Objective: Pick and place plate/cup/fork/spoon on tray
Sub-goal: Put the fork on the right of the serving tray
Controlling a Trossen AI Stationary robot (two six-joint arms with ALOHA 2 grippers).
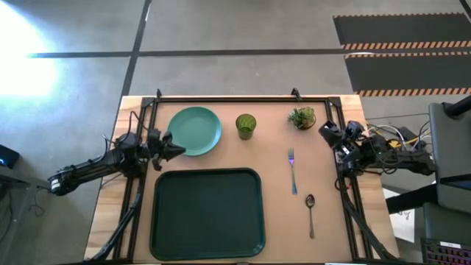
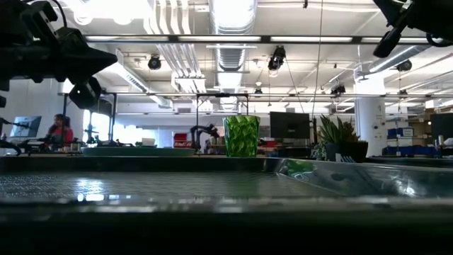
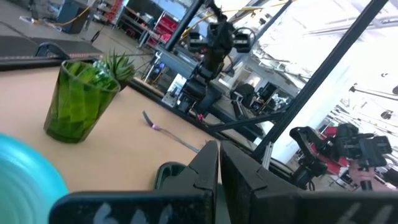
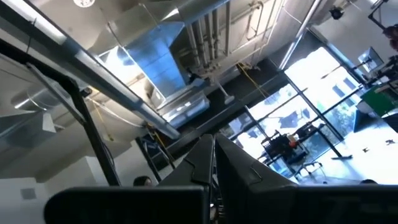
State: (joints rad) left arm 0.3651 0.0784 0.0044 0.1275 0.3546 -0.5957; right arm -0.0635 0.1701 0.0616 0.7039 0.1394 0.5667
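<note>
The teal plate [image 1: 194, 130] lies flat on the table at the far left. The olive-green cup [image 1: 246, 125] stands upright right of it and shows in the left wrist view [image 3: 78, 101]. The fork [image 1: 292, 170] and the spoon [image 1: 310, 213] lie on the table right of the dark green tray [image 1: 207, 213]. My left gripper [image 1: 179, 152] is shut and empty, above the plate's near-left rim and the tray's far-left corner. My right gripper [image 1: 324, 133] is shut and empty, raised at the table's far right near the potted plant; its wrist view looks up at the ceiling.
A small spiky potted plant [image 1: 302, 117] stands at the far right of the table. A black frame [image 1: 243, 98] runs along the table's far edge and sides. Bare tabletop lies between the tray and the cutlery.
</note>
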